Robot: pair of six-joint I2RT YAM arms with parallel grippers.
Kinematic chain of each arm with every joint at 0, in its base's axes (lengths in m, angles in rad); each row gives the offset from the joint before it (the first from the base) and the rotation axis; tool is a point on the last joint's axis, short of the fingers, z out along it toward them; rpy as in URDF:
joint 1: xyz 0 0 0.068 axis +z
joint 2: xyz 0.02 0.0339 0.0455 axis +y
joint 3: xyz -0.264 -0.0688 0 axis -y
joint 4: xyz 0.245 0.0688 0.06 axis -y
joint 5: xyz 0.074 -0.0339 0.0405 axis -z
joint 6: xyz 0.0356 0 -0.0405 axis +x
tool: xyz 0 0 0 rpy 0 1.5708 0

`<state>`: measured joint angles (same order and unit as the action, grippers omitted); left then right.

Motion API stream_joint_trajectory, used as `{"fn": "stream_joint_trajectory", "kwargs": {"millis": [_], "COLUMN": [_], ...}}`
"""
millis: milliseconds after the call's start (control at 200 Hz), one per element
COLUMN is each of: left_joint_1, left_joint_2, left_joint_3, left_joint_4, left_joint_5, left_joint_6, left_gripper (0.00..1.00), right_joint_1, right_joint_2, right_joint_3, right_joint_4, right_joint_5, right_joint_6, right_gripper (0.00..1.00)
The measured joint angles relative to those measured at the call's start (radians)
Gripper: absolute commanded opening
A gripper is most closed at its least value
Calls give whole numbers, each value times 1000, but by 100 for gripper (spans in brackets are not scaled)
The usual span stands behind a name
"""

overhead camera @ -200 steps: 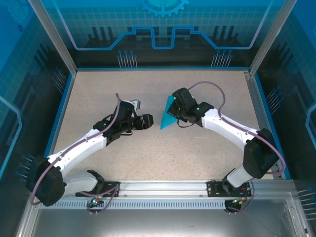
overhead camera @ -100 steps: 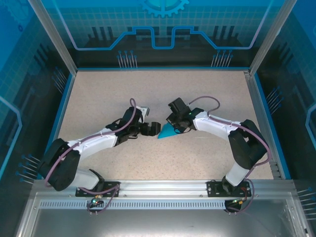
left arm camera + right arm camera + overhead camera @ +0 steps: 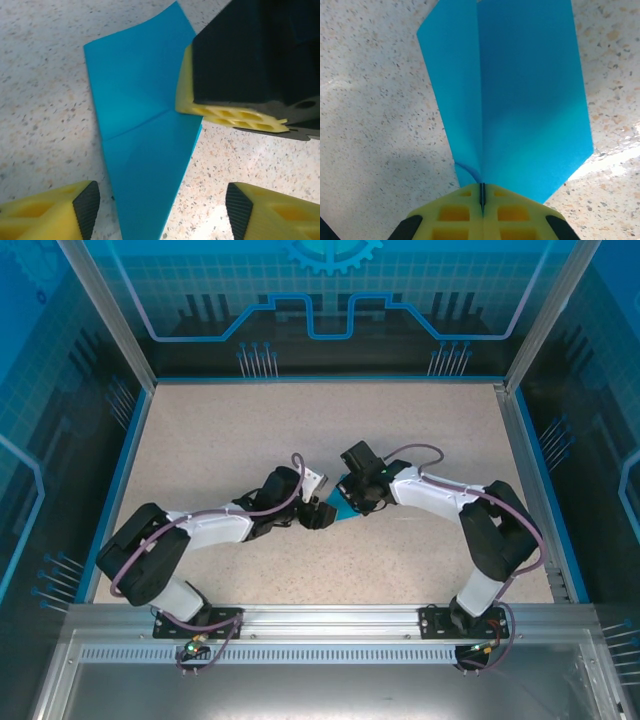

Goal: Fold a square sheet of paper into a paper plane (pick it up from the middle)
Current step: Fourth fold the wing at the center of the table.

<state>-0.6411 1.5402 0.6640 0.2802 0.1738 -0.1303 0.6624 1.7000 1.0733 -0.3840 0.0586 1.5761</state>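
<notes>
The teal-blue paper plane (image 3: 343, 508), a folded dart with a pointed end and a centre ridge, lies low over the speckled table at the middle. My right gripper (image 3: 481, 200) is shut on its centre fold at the wide end, and the two wings (image 3: 520, 100) spread away from the fingers. In the left wrist view the paper plane (image 3: 145, 130) points toward my left gripper (image 3: 160, 210). That gripper is open, its pads on either side of the pointed end and not touching it. The right gripper's yellow fingers (image 3: 225, 112) are at the paper's right edge.
The speckled tabletop (image 3: 220, 430) stretches all round the two grippers. A blue rim and metal posts (image 3: 520, 430) border it, with glass walls behind. Both arm bases sit on the near rail (image 3: 330, 625).
The right gripper has brought the paper down. The left arm has swung right until its open fingers straddle the paper's point.
</notes>
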Motion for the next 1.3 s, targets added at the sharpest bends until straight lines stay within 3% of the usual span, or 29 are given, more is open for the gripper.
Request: {"fn": "stream_joint_trajectory", "kwargs": {"millis": [180, 430, 685, 900, 955, 1201, 1301], "left_joint_1": [-5, -17, -35, -36, -36, -36, -36], "left_joint_2": [39, 58, 104, 126, 130, 148, 155], "left_joint_3": [-34, -111, -111, -109, -109, -109, -109], "left_joint_4": [110, 244, 301, 305, 306, 312, 327], "left_joint_5": [0, 0, -5, 0, 0, 6, 16], "left_joint_6": [72, 170, 235, 240, 235, 208, 175], "left_gripper": [56, 55, 34, 23, 20, 16, 16], "right_joint_1": [-2, -14, -24, -24, -25, -56, -88], "right_joint_2": [10, 10, 18, 39, 42, 40, 10], "right_joint_3": [0, 18, 34, 42, 42, 46, 39], "right_joint_4": [-11, -23, -28, -43, -45, -53, -42], "right_joint_5": [-35, -85, -123, -142, -146, -171, -179], "right_joint_6": [6, 6, 6, 4, 2, -69, -134], "right_gripper": [5, 6, 5, 9, 14, 61, 70]}}
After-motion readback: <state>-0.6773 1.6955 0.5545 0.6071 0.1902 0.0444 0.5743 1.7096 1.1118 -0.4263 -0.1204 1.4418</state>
